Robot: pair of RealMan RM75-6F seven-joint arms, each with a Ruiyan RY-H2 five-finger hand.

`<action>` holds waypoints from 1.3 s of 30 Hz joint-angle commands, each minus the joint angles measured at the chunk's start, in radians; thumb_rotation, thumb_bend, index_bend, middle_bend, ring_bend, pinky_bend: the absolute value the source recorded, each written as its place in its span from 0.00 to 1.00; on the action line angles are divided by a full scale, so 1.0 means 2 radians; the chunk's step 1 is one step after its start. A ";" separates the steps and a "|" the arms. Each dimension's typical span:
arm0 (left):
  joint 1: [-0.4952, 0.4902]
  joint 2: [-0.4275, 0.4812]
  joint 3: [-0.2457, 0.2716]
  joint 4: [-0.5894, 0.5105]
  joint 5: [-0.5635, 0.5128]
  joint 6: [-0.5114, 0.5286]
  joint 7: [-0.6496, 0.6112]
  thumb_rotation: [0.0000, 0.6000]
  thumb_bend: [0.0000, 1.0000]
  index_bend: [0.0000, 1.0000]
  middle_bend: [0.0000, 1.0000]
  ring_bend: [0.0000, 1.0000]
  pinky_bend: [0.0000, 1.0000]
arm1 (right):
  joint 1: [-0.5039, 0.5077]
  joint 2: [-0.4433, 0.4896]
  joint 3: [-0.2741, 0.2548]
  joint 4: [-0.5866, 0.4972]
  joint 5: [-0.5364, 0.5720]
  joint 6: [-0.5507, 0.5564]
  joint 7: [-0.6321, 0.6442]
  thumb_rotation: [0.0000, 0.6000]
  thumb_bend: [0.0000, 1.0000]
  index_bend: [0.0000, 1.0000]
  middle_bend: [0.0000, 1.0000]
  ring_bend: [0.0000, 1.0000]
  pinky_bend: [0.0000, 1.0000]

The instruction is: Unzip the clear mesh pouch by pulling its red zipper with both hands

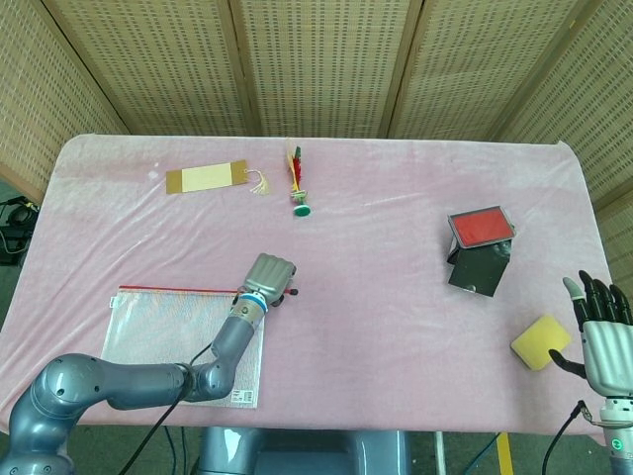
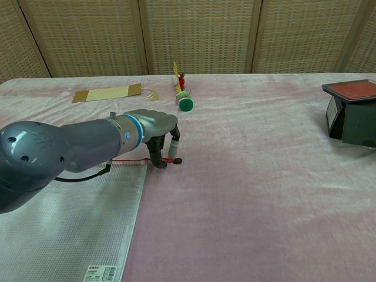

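Left robot hand [image 2: 157, 132] pinches the red zipper pull [image 2: 167, 160]; shuttlecock [image 1: 298, 184], bookmark [image 1: 206, 178] lie well beyond.

Your clear mesh pouch [image 1: 168, 336] | flat at 7 o'clock on worktop | red zipper [image 1: 178, 291] along its far edge, closed

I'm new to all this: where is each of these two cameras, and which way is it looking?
Head view: sits high and looks steeply down on the whole pink table; shows the left arm, left hand at the pouch corner, and right hand at the lower right edge.
Chest view: sits low and looks forward across the table toward the wicker screens; shows only the left arm and hand, fingers at the red zipper.
Both share: left hand, pouch, card, feathered toy, black box.
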 commanded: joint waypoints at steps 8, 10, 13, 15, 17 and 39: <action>0.001 -0.007 -0.002 0.010 0.000 -0.004 0.000 1.00 0.38 0.55 1.00 0.94 1.00 | 0.001 0.001 0.000 0.001 0.002 -0.003 0.003 1.00 0.00 0.00 0.00 0.00 0.00; 0.002 -0.007 -0.002 0.010 0.000 -0.004 0.001 1.00 0.40 0.56 1.00 0.94 1.00 | 0.001 0.001 0.000 0.001 0.002 -0.003 0.003 1.00 0.00 0.00 0.00 0.00 0.00; 0.003 -0.006 -0.003 0.009 0.000 -0.002 0.001 1.00 0.42 0.57 1.00 0.94 1.00 | 0.001 0.001 -0.001 0.000 0.002 -0.003 0.004 1.00 0.00 0.00 0.00 0.00 0.00; 0.003 -0.005 -0.004 0.009 0.000 -0.002 0.001 1.00 0.44 0.57 1.00 0.94 1.00 | 0.001 0.002 -0.001 0.000 0.001 -0.003 0.004 1.00 0.00 0.00 0.00 0.00 0.00; 0.004 -0.005 -0.005 0.008 0.000 -0.002 0.001 1.00 0.45 0.57 1.00 0.94 1.00 | 0.001 0.002 -0.001 0.000 0.001 -0.002 0.004 1.00 0.00 0.00 0.00 0.00 0.00; 0.033 0.114 -0.064 -0.137 0.021 0.013 -0.073 1.00 0.58 0.86 1.00 0.94 1.00 | 0.012 -0.003 -0.006 -0.001 -0.008 -0.018 0.013 1.00 0.00 0.02 0.00 0.00 0.00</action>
